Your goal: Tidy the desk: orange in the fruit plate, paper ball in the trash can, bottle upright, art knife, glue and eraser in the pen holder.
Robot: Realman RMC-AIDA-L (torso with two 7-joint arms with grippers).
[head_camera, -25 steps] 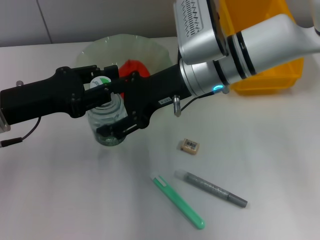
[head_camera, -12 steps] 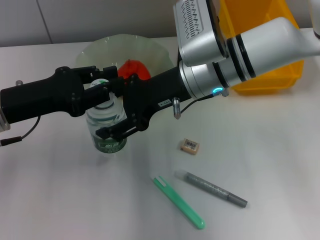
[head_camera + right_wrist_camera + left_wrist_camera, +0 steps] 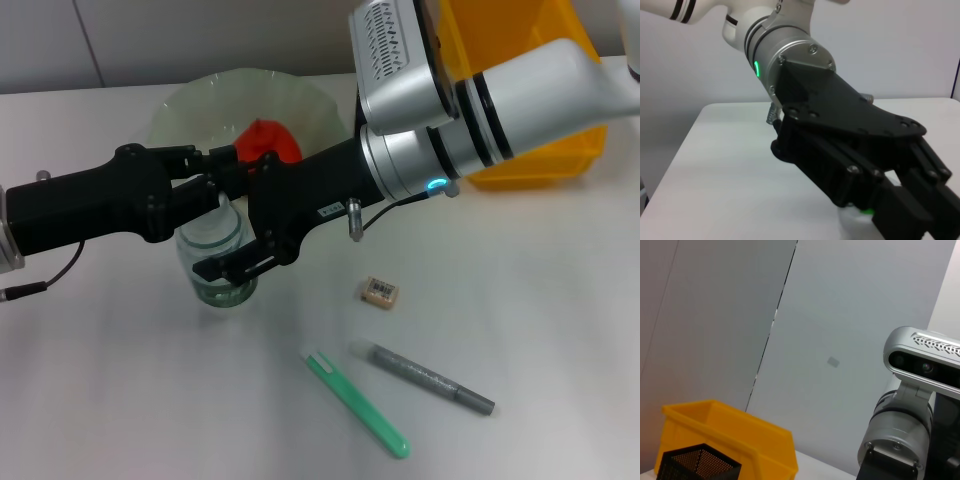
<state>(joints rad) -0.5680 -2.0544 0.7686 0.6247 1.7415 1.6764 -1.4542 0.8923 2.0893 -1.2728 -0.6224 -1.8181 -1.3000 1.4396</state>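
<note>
- The bottle (image 3: 214, 262) stands upright on the tabletop (image 3: 520, 300) at centre-left of the head view, just in front of the fruit plate (image 3: 180, 105); its cap and neck are hidden under the two black pincers that meet above it.
- The left pincer (image 3: 215, 185) reaches in from the left edge of the frame and is over the bottle's top; whether its fingers are clamped on the cap or merely around it cannot be told.
- The right pincer (image 3: 245, 235) comes down from the upper right; one finger lies along the bottle's right side near its lower part, the other is lost in the black mass above, so its grip cannot be told either.
- In the right wrist view the left pincer (image 3: 900, 200) fills the lower right, with only a sliver of white and green beneath it.
- The orange (image 3: 268, 140) lies in the fruit plate, partly covered by the arms.
- The trash can (image 3: 530, 160) is cut off at the upper right behind the right arm.
- The pen holder (image 3: 697, 465) shows only in the left wrist view, bottom left, just in front of the trash can (image 3: 740, 440).
- The eraser (image 3: 380, 291) lies right of the bottle; a green pen-like tool (image 3: 357, 403) and a grey one (image 3: 422, 377) lie below it.
</note>
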